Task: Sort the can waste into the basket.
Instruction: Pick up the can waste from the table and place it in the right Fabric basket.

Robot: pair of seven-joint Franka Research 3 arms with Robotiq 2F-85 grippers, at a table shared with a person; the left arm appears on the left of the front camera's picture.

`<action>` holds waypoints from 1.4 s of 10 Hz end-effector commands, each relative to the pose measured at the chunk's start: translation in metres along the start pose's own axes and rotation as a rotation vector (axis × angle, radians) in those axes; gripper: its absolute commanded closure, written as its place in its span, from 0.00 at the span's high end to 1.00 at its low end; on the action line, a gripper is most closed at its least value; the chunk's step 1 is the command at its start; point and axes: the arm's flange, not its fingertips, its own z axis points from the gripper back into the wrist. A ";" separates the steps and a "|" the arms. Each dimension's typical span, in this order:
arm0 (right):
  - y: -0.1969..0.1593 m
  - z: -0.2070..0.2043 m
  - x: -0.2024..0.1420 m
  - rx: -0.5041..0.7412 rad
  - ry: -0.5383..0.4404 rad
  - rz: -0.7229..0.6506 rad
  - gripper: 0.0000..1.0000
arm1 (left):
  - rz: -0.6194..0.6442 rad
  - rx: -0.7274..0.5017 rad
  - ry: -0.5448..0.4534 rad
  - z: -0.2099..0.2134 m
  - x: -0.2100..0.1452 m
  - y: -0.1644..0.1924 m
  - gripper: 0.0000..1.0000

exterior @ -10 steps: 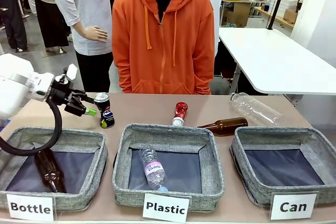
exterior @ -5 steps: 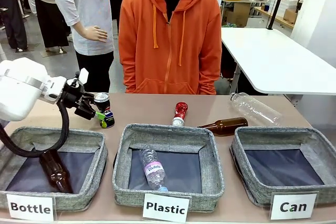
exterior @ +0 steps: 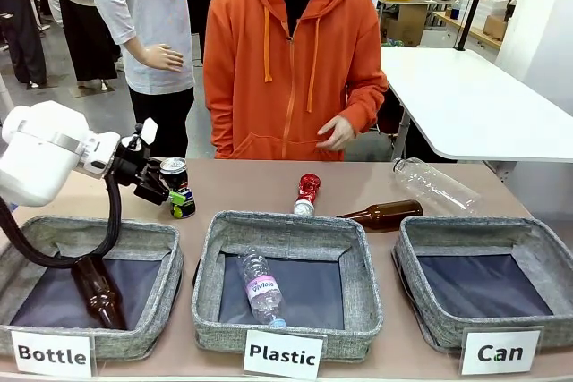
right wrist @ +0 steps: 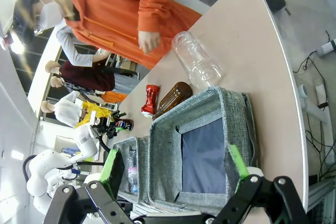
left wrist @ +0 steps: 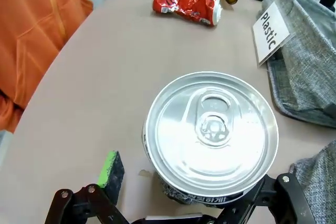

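Left wrist view: black can [left wrist: 211, 135] noted lower centre, straddled by unclenched left gripper [left wrist: 186, 182], pad [left wrist: 111, 167] clear of wall. Recommend centring, then gentle closure below rim to avoid crushing.

Black can [left wrist: 210, 135] shows glossy metal; basket [exterior: 474, 228] is rough grey cloth.

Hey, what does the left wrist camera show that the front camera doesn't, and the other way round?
Left wrist view: the black can from above, silver lid and pull tab plain, with a gap to one green pad of the left hand. Front view: the Can basket with its label readable, the clear bottle lying on the table, the person's hand. Both: the black can, the crushed red can, the Plastic label.
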 end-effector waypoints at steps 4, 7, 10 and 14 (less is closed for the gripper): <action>-0.002 -0.001 0.003 0.021 -0.025 0.025 1.00 | 0.017 -0.029 -0.061 -0.003 0.002 0.007 0.11; -0.002 -0.001 0.003 0.021 -0.025 0.025 1.00 | 0.017 -0.055 -0.095 -0.004 0.003 0.008 0.00; -0.002 -0.001 0.003 0.021 -0.025 0.025 1.00 | 0.008 -0.062 -0.118 -0.002 0.006 0.008 0.00; -0.002 -0.001 0.003 0.021 -0.025 0.025 1.00 | -0.019 -0.052 -0.164 0.072 0.031 -0.024 0.00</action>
